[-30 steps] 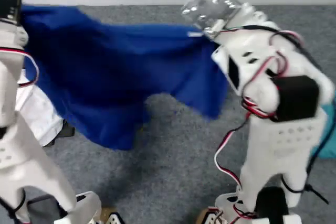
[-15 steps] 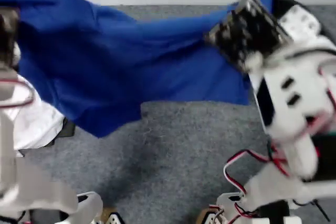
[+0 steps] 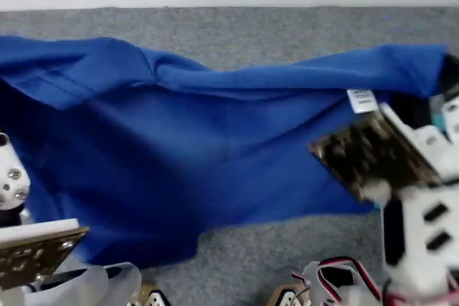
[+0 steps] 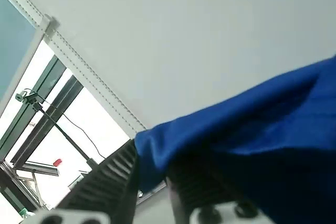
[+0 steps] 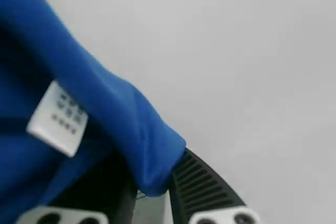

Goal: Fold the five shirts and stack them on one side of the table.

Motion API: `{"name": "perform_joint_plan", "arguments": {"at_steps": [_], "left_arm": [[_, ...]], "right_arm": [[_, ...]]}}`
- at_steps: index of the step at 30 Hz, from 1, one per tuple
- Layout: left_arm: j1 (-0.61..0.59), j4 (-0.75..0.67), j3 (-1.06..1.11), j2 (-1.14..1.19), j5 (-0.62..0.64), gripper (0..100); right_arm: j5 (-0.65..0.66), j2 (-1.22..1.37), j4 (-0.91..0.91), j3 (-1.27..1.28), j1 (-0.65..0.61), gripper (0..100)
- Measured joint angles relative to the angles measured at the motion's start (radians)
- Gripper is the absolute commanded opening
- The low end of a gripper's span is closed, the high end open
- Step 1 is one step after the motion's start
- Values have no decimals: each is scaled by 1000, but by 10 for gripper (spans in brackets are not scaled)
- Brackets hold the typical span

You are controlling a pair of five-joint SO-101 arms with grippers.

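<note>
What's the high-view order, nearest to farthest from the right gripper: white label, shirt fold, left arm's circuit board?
1. white label, right side, beside the right gripper.
2. shirt fold, upper left.
3. left arm's circuit board, bottom-left corner.

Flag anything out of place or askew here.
The blue shirt hangs stretched between the left gripper and the right gripper, its lower edge sagging unevenly. A white label shows near the right end, so it may be inside out.
</note>
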Motion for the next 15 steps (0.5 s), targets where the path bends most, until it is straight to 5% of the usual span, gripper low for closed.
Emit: {"name": "perform_joint_plan", "arguments": {"at_steps": [9, 15], "left_arm": [[58, 2, 454, 11, -44, 14], [100, -187, 1060, 14, -83, 14]], "right_arm": [[21, -86, -21, 721, -40, 10], [21, -89, -393, 1232, -104, 10]]}}
